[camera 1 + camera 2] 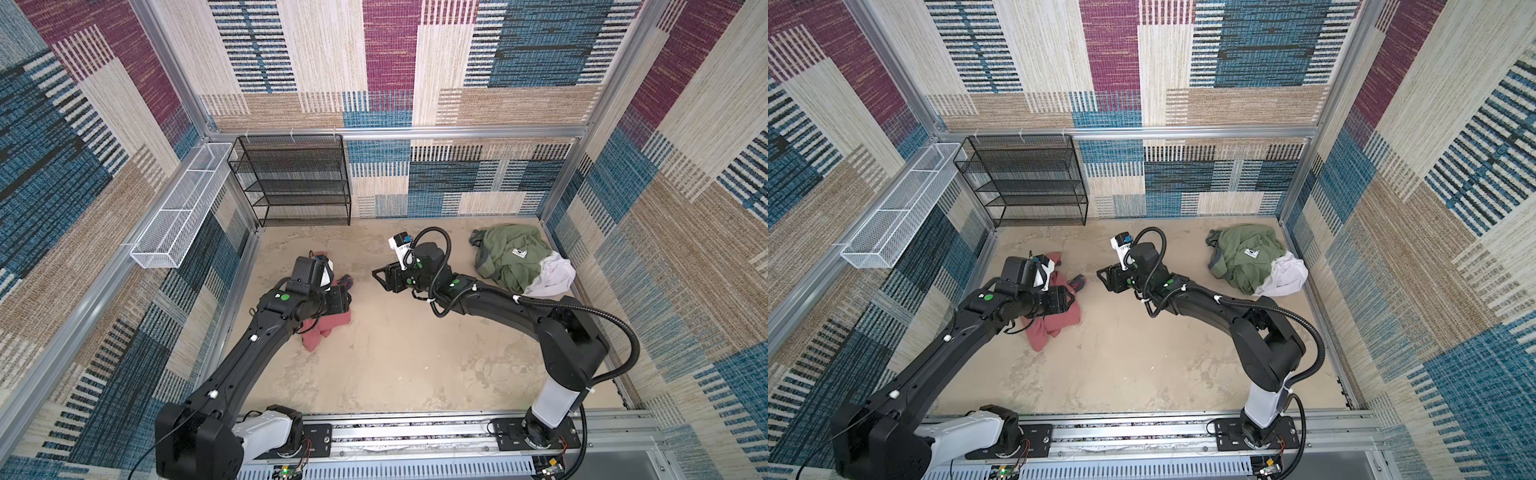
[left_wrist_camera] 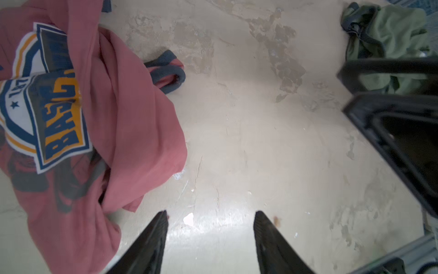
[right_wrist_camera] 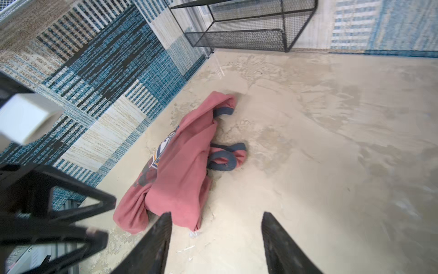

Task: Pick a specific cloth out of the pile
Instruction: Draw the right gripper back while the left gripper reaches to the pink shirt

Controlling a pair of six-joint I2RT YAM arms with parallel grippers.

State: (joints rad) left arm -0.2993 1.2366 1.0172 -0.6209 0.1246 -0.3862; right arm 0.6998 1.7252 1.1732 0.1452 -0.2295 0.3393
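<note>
The cloth (image 1: 322,332) (image 1: 1054,326), salmon-red with dark blue trim, lies crumpled on the floor at the left, apart from the pile. Its blue-and-yellow graphic (image 2: 47,113) faces the left wrist camera. My left gripper (image 1: 349,299) (image 2: 211,213) hangs over the cloth's right edge, open, with bare floor between its fingers. My right gripper (image 1: 376,275) (image 3: 216,213) is open and empty near the middle, pointing at the cloth (image 3: 182,180). The pile, an olive green garment (image 1: 511,257) with a white garment (image 1: 552,276) against it, sits at the back right.
A black mesh shelf rack (image 1: 295,178) stands against the back wall at the left. A white wire basket (image 1: 178,212) hangs on the left wall. Patterned walls enclose the floor, and the arms' mounting rail (image 1: 415,432) runs along the front.
</note>
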